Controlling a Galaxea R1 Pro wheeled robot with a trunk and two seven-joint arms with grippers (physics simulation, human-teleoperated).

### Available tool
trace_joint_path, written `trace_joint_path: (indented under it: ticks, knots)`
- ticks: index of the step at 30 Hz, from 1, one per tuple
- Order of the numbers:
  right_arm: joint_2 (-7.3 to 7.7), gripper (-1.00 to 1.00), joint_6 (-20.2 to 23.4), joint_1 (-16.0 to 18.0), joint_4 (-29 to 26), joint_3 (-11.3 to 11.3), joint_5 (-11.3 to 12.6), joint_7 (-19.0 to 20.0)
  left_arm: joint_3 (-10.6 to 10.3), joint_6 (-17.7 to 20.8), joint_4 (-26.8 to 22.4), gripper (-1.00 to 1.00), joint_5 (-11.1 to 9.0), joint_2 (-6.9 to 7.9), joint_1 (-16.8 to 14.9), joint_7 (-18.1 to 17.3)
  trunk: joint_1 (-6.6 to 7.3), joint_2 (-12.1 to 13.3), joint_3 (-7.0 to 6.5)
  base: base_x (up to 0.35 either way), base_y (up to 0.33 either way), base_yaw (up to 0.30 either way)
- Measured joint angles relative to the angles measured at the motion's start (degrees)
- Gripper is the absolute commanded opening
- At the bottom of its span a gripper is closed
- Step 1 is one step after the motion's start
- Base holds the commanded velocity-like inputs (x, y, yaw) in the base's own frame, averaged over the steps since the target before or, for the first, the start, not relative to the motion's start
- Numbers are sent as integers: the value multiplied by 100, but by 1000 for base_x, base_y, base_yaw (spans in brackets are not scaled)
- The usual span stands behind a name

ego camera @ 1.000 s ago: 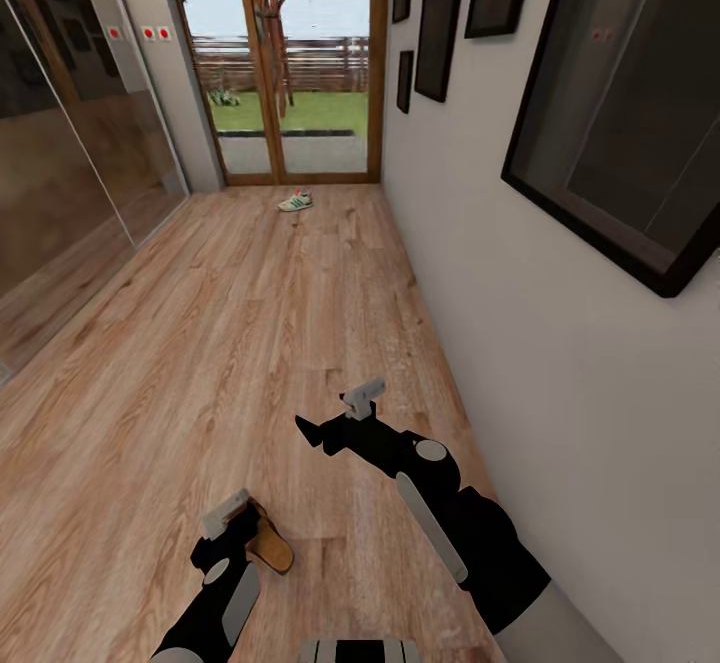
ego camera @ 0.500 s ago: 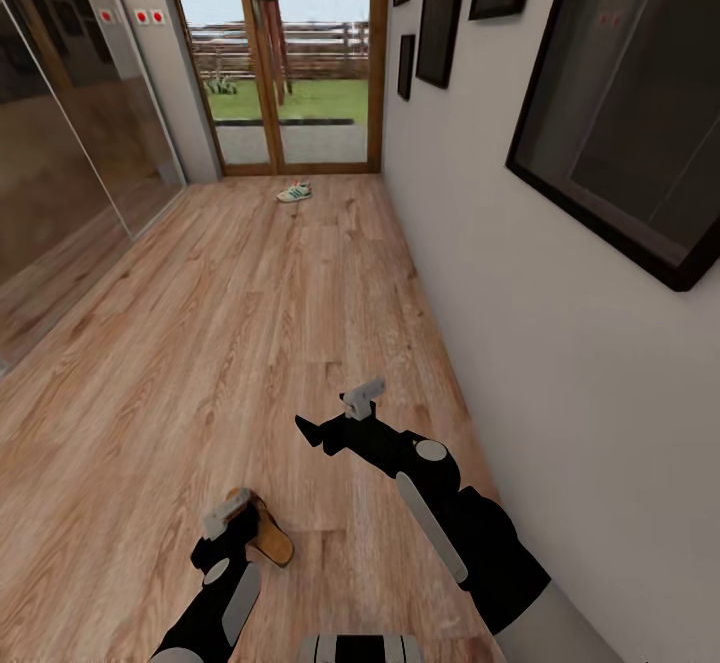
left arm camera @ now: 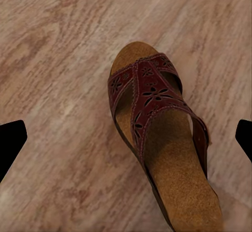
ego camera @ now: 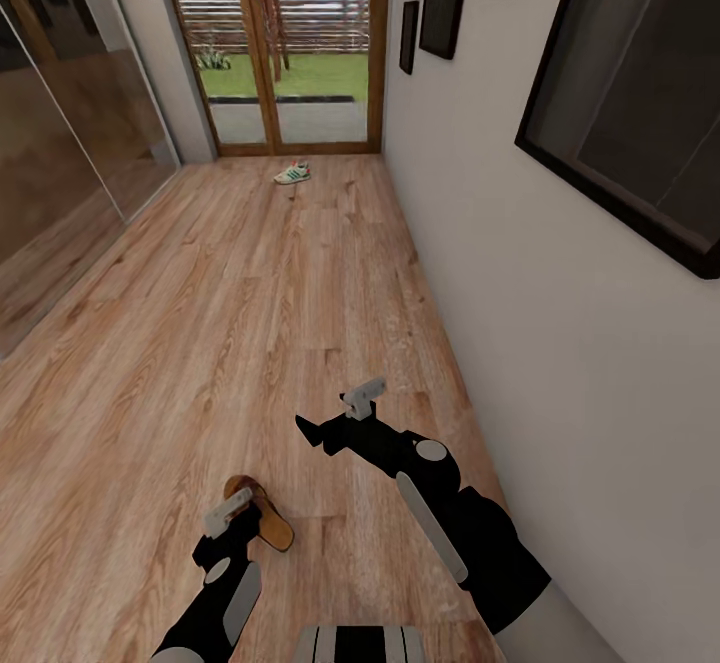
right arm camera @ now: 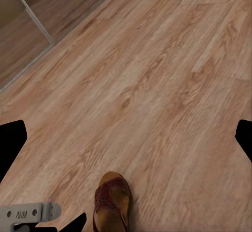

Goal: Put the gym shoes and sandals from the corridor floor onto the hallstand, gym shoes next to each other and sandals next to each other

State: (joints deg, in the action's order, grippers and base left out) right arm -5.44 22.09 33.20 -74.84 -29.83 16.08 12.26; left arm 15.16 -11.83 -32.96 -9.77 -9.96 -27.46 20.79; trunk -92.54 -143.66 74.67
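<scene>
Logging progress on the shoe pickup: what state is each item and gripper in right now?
sandal: lying sole-down on the floor, not gripped.
gym shoe: on the floor near the glass door, far from both arms.
left gripper: open, over the sandal.
right gripper: open, empty, over bare floor.

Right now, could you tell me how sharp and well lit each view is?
Head view: evenly lit, wide-angle bending of the walls, far gym shoe small and soft. Left wrist view: sandal crisp, floor slightly blurred. Right wrist view: floor clear, no glare.
</scene>
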Motion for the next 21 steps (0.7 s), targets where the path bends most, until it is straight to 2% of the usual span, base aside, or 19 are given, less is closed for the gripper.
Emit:
trace_joint_path:
  ticks: [6,11,21]
  knots:
    - [0,100,0,-1,-1,1,0,0,-4,-2,65,100,0,0,-2,-8,0,0,33,0,0,-138]
    - [0,100,0,0,0,0,1,0,-5,-5,116,100,0,0,-2,-17,0,0,44,0,0,-29]
    - [0,100,0,0,0,0,1,0,-5,-6,123,100,-1,0,-3,-26,-26,-13,278,0,0,-13]
